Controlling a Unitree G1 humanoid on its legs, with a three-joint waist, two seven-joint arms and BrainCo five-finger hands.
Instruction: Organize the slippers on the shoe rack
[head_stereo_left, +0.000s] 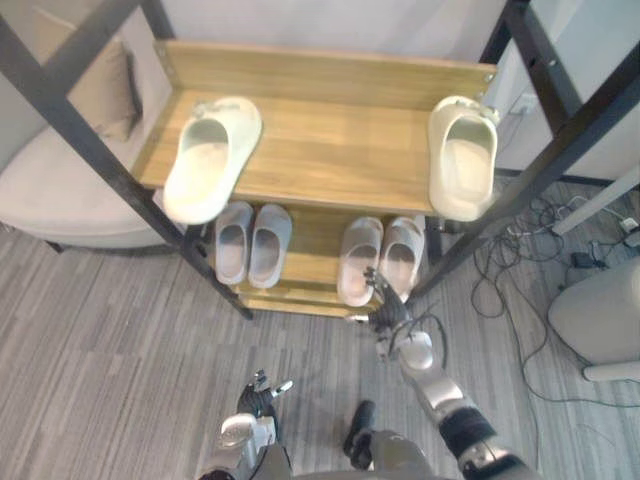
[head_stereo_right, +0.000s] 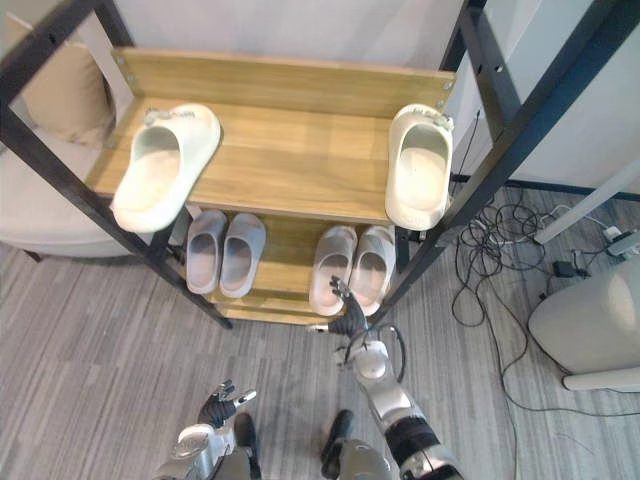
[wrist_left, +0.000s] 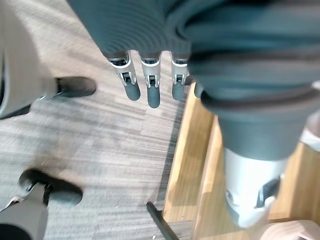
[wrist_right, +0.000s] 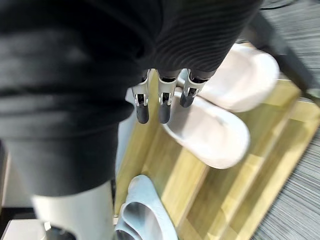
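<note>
Shoe rack (head_stereo_left: 330, 150): wooden shelves in a black frame. On the top shelf, two cream slippers sit well apart. The left cream slipper (head_stereo_left: 208, 157) is at the front left corner, angled, with one end hanging over the front edge. The right cream slipper (head_stereo_left: 464, 168) is at the right edge, roughly square to the shelf, just reaching the front edge. On the lower shelf, a grey pair (head_stereo_left: 250, 242) sits side by side on the left and a pale pink pair (head_stereo_left: 380, 257) side by side on the right. The right hand (head_stereo_left: 388, 315) is at the lower shelf's front edge, just by the pink pair, with fingers (wrist_right: 164, 112) straight and spread and nothing held; can't tell if it touches the slipper. The left hand (head_stereo_left: 262, 395) is high above the floor (wrist_left: 100, 130), well short of the rack, fingers (wrist_left: 153, 95) relaxed and straight, empty.
</note>
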